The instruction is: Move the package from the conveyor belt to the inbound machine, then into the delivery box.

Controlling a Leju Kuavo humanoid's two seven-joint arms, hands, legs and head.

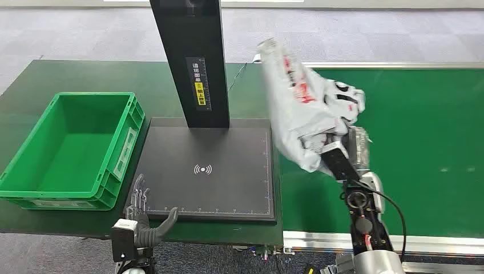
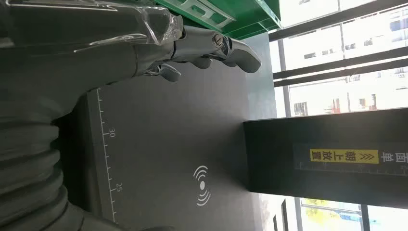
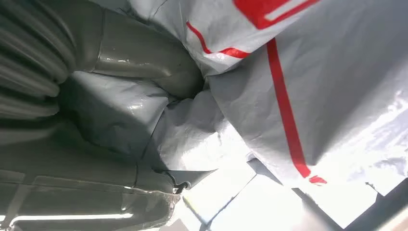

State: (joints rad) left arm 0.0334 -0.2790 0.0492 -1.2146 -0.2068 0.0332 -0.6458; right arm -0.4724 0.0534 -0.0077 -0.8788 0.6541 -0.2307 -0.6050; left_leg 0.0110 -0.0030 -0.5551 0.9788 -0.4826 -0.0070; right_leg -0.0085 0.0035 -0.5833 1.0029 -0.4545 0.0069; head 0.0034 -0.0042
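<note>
A grey plastic mailer package (image 1: 297,108) with red and black print hangs in the air over the left end of the green conveyor belt (image 1: 422,142), beside the black inbound machine's pad (image 1: 211,171). My right hand (image 1: 342,140) grips it from below; its thumb (image 3: 144,57) presses into the crumpled package (image 3: 312,86). My left hand (image 1: 142,214) rests at the pad's near left corner, fingers spread, holding nothing; its fingers (image 2: 211,48) lie above the pad (image 2: 168,144). The green delivery box (image 1: 74,151) stands left of the machine.
The machine's black post (image 1: 191,63) with a yellow label rises from the pad's far edge. The belt's metal rim (image 1: 399,240) runs along the near side. Grey carpet lies beyond the green table (image 1: 34,85).
</note>
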